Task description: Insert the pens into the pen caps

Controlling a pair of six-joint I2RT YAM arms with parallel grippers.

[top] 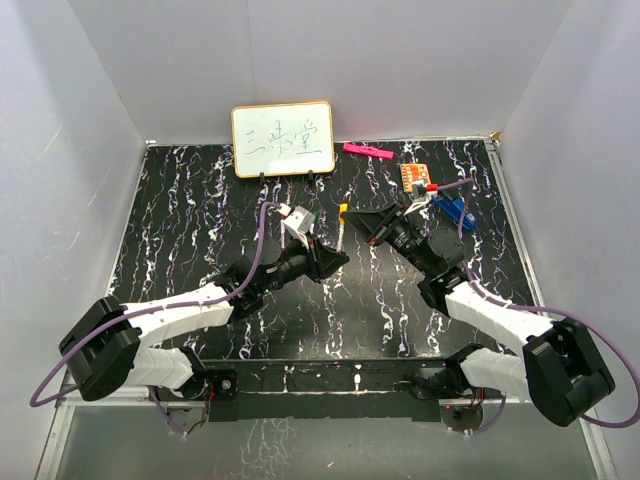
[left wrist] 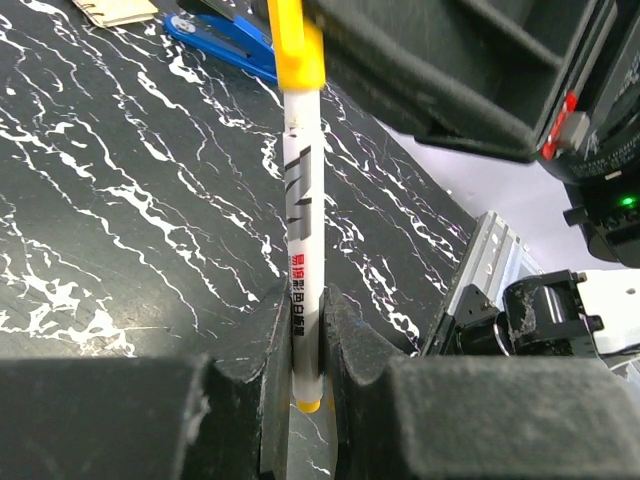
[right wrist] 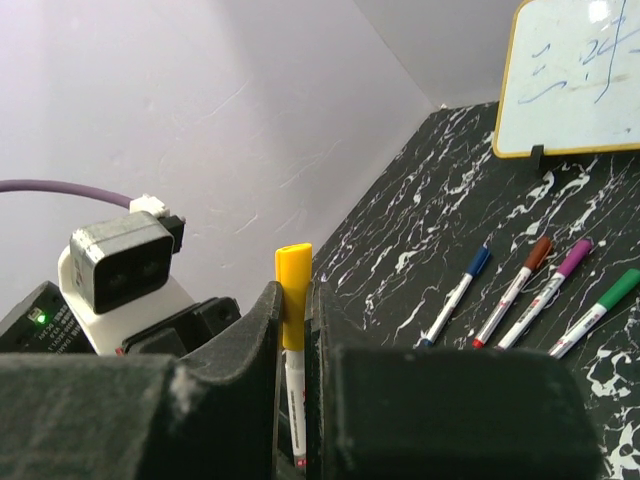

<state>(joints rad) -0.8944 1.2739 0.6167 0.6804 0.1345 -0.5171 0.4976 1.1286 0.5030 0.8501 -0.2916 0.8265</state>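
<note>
Held above the black marbled worktop [top: 180, 230], well in front of the gold-framed whiteboard [top: 283, 139]: thin white-barrelled pen [left wrist: 303, 230], lower end clamped between closed left fingers [left wrist: 100, 420]. On its top, yellow plastic cap [right wrist: 293, 290], gripped by closed right fingers [right wrist: 450, 410]. Flat before the whiteboard, four capped pens [right wrist: 512, 293]; to its right, pink highlighter [top: 367, 151] and blue clip [top: 455, 210].
</note>
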